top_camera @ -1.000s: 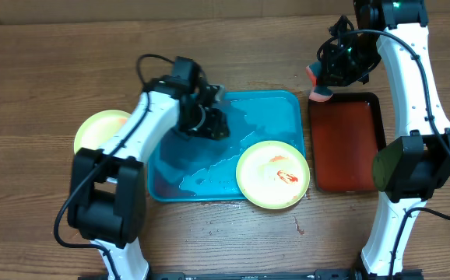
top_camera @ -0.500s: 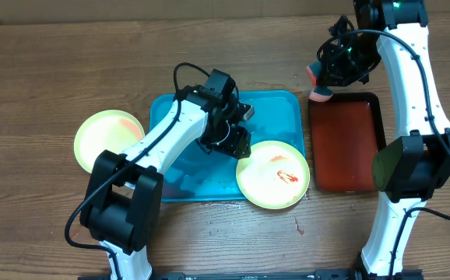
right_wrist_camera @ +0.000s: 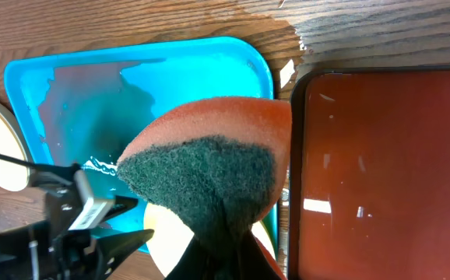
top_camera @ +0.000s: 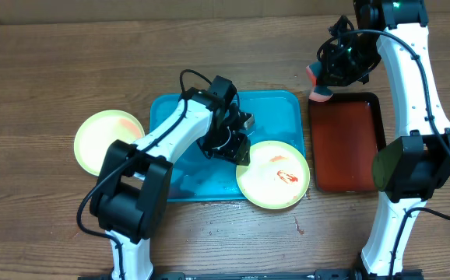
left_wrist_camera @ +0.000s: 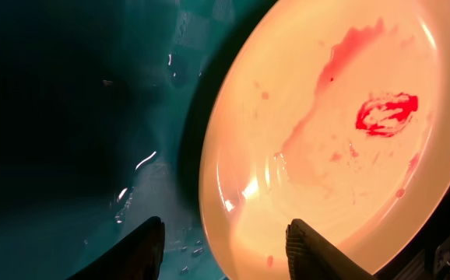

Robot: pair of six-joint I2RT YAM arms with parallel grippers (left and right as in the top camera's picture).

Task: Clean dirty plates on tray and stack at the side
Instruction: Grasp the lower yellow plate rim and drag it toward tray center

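The left gripper (left_wrist_camera: 226, 247) hangs low over the tray (top_camera: 275, 113) with its jaws about half apart and nothing between the pads but air, the near rim of a dirty plate (left_wrist_camera: 326, 148) lying in the gap just ahead of the fingertips (left_wrist_camera: 151, 237). That plate (top_camera: 272, 174) sits at the tray's near right corner, its edge overhanging the raised rim towards the table. It is a round, lime-rimmed dish with a pale centre carrying one bright red blob and a fainter pink streak. It looks light, stiff plastic, likely slick from water and sauce, so the thin raised rim is the sensible place to pinch, with a firm hold to stop it sliding. A second lime-rimmed plate (top_camera: 104, 138) lies on the table just left of the tray. Across the table the right gripper (top_camera: 328, 76) is clamped on a sponge (right_wrist_camera: 209, 159), orange with a green scouring face, above the far corner of a dark red tray (top_camera: 346, 144)
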